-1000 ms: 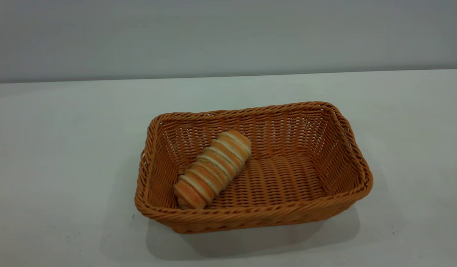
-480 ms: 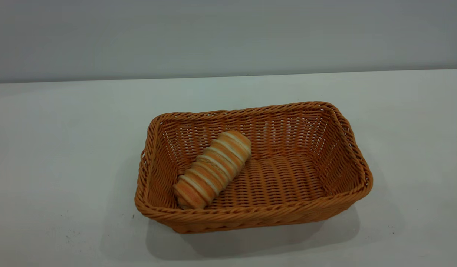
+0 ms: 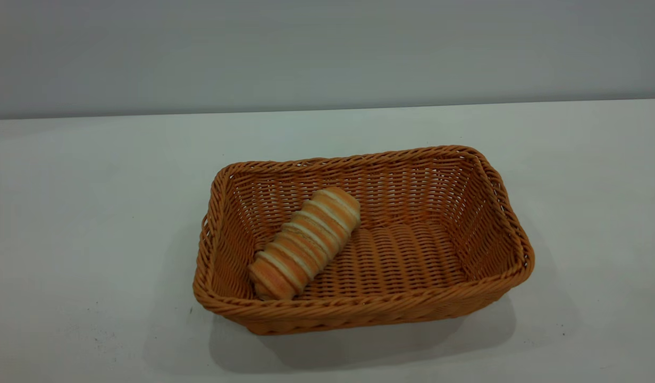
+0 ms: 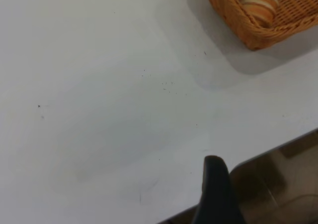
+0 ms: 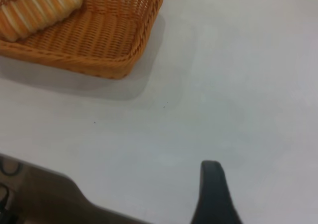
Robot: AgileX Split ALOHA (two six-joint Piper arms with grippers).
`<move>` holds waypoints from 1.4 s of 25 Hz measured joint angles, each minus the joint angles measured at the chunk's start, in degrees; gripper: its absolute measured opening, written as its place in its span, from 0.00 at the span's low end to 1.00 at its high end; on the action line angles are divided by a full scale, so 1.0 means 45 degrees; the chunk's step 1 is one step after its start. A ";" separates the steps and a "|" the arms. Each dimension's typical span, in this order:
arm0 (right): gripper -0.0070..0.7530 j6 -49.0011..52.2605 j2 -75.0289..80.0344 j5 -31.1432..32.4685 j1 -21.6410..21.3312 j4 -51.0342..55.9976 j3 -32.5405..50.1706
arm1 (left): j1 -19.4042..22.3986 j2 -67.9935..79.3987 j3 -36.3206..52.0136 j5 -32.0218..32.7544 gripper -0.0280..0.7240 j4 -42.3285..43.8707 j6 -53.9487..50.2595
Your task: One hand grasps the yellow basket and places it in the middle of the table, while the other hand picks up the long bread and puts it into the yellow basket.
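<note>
The yellow basket (image 3: 359, 307) stands near the middle of the white table (image 3: 83, 213). The long bread (image 3: 306, 242) lies slantwise inside it, toward its left end, one tip against the front wall. Neither arm shows in the exterior view. In the left wrist view only a black part of my left gripper (image 4: 214, 184) shows, over the table's front edge, well away from the basket (image 4: 233, 20) and bread (image 4: 258, 0). In the right wrist view a black part of my right gripper (image 5: 212, 184) hangs over bare table, apart from the basket (image 5: 99, 60) and bread (image 5: 39, 8). Neither holds anything.
A grey wall (image 3: 327, 53) rises behind the table. The table's front edge (image 4: 268, 152) with brown floor beyond it shows in the left wrist view, and the edge (image 5: 74, 189) also appears in the right wrist view. White table surface surrounds the basket on all sides.
</note>
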 joint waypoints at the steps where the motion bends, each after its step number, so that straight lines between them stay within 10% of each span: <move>1: 0.74 0.0000 0.0000 0.0000 0.0000 0.0000 0.0000 | 0.0000 0.0000 0.0000 0.0000 0.79 0.0000 0.0000; 18: 0.74 0.0000 0.0000 0.0000 -0.0378 0.0000 0.0000 | 0.0018 0.0000 0.0000 0.0000 0.79 0.0000 0.0003; 27: 0.74 0.0000 -0.0444 0.0000 -0.2829 0.0000 0.0000 | 0.2789 -0.0508 0.0000 0.0000 0.79 0.0000 0.0003; 35: 0.74 0.0000 -0.0444 0.0000 -0.3402 -0.0002 0.0000 | 0.2915 -0.0845 0.0000 0.0002 0.79 0.0003 0.0003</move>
